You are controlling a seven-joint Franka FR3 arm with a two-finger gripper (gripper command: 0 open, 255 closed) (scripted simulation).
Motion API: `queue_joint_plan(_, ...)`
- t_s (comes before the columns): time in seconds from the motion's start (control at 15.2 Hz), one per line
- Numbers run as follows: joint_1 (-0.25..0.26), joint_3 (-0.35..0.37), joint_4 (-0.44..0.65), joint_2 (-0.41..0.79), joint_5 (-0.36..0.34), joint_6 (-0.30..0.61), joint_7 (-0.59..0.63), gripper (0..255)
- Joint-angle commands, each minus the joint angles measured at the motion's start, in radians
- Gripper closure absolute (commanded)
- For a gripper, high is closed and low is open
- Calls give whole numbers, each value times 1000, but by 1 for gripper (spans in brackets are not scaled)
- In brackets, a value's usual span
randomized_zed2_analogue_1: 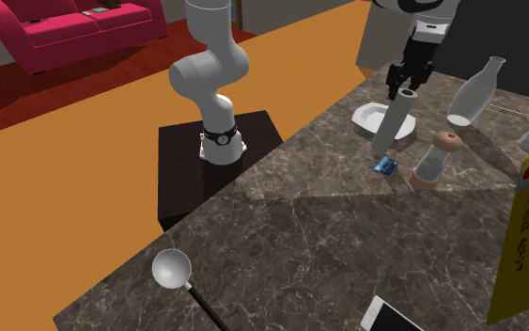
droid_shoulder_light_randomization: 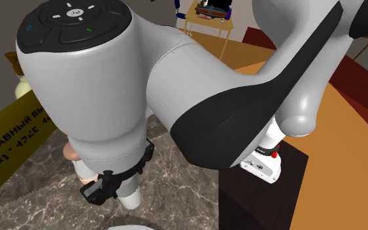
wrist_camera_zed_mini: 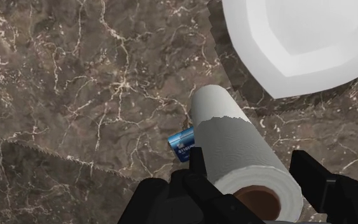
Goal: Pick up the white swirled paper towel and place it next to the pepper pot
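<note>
Gripper jaws pinching white paper towel roll near pepper pot, blue card on marble tabletop also near pot.

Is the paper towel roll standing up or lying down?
Up on end: the roll slants like the pepper pot, and the gripper clasps its top. Touching the table? Cannot tell.
</note>
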Motion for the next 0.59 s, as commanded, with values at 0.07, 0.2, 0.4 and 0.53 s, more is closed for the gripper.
queue_joint_plan(0.07, 3, -1, -9, 6, -6, 12, 6, 255)
queue_joint_plan(0.2, 3, -1, -9, 6, -6, 12, 6, 255)
queue_joint_plan(0.4, 3, -1, -9, 6, -6, 12, 6, 255)
queue_joint_plan(0.53, 3, -1, -9, 6, -6, 12, 6, 0)
